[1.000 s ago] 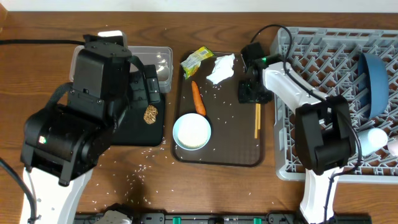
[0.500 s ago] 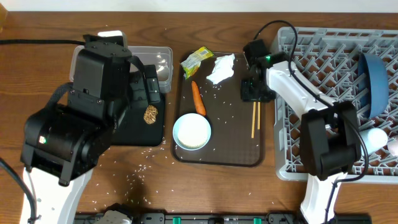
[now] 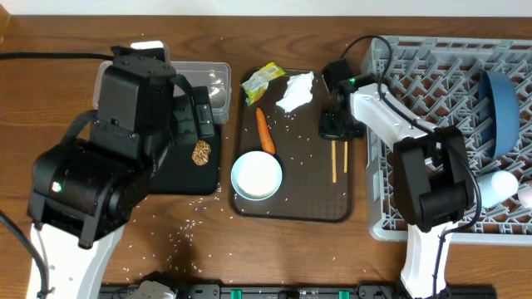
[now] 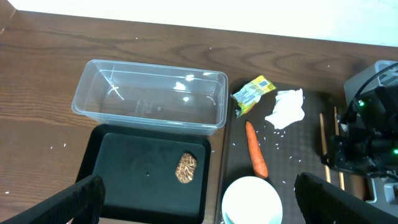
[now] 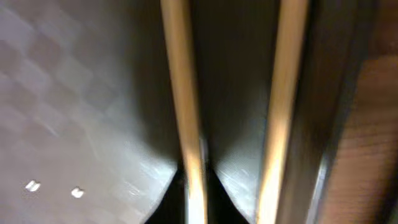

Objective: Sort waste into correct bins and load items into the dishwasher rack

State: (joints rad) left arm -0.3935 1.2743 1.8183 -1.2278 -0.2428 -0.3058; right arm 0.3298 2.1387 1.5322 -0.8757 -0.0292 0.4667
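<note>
one thin wooden chopstick (image 5: 180, 93) is pinched by the right gripper (image 5: 195, 190); next likely a lift into the grey lattice rack (image 3: 449, 58).

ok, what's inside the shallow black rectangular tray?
Only a brown food lump lies in the shallow black rectangular tray; its near end runs out of the left wrist view, unseen.
</note>
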